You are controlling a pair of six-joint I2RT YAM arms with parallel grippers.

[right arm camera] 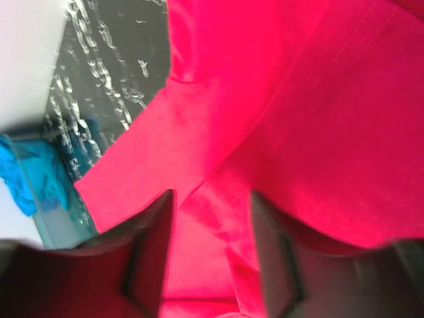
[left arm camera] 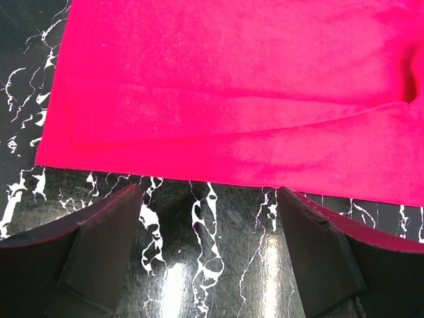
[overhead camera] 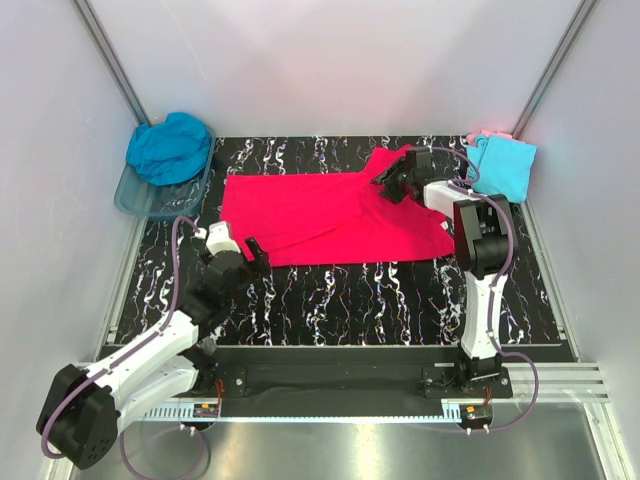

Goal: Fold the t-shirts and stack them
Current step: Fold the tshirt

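As the pink-red t-shirt (overhead camera: 320, 215) lies with its long axis left-to-right, we see the tub (overhead camera: 132, 200) holding a teal-blue t-shirt (overhead camera: 170, 145); left gripper (left arm camera: 209, 192) and right gripper (right arm camera: 212, 199) both stand parted.

The left arm (overhead camera: 150, 355) lies low and reaches forward and to the right from its base. The left gripper (left arm camera: 209, 199) points forward, and its two fingers stand wide apart. The right arm (overhead camera: 480, 290) rises straight up from its base, then bends forward and to the left. The right gripper (right arm camera: 212, 199) tilts downward, its fingers parted and gripping nothing.
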